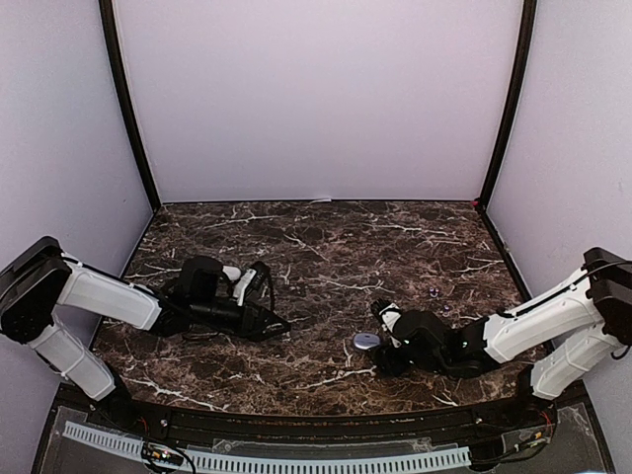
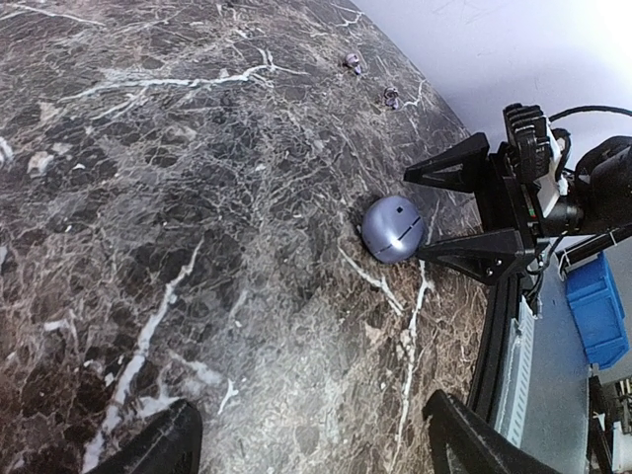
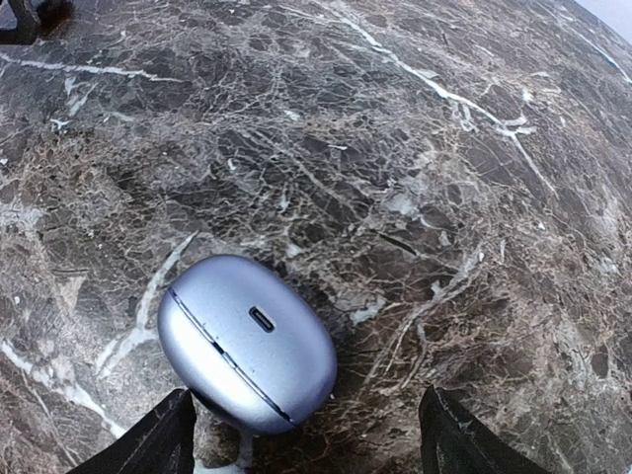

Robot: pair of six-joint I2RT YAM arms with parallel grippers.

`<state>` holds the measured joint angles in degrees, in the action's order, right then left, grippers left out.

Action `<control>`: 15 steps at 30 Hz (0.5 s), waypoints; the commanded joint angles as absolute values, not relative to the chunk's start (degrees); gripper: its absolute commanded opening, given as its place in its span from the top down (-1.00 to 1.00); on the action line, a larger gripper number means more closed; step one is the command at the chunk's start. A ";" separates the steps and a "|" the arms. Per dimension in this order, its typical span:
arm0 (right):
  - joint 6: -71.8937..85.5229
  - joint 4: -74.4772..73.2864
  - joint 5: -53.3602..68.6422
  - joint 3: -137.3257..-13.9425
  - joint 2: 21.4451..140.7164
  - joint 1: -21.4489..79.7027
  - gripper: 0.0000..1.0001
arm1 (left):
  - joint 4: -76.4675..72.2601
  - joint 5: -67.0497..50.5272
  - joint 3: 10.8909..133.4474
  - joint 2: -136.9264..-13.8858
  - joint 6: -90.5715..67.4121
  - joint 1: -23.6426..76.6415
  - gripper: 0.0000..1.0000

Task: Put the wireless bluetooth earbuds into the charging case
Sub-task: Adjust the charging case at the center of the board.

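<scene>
Right claw (image 3: 306,407) stands wide, its tips flanking the closed lilac charging case (image 3: 247,341) on the table (image 1: 326,247) — no grip. Left claw (image 2: 311,405) is wide too, well apart from the case. Two purple earbuds (image 2: 353,62) lie beyond the case.

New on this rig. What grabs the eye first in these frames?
A lavender pebble-shaped charging case, lid shut, pops against the dark marble table, front right, right at the open fingers of the right end effector. Two tiny purple earbuds lie loose beyond it, nearer the right wall. The left end effector sits low over the left side, open and holding nothing.
</scene>
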<state>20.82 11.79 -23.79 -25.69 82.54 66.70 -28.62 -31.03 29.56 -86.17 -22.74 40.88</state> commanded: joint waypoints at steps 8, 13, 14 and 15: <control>26.07 5.24 -29.39 -28.95 81.20 63.79 -0.52 | -29.19 -30.59 33.66 -89.89 -21.97 43.96 -0.62; 27.28 3.56 -28.70 -32.19 84.28 61.48 -0.48 | -29.03 -30.33 34.65 -90.79 -21.97 44.75 -0.62; 27.26 3.15 -28.50 -32.85 85.01 61.06 -0.48 | -28.82 -30.25 34.83 -90.90 -21.97 44.86 -0.62; 27.25 2.71 -28.25 -33.80 85.86 60.64 -0.47 | -28.68 -30.16 34.96 -90.96 -21.93 44.97 -0.61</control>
<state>25.63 4.60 -27.51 -30.59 83.26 62.11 -28.62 -30.57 33.19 -90.76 -22.68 44.34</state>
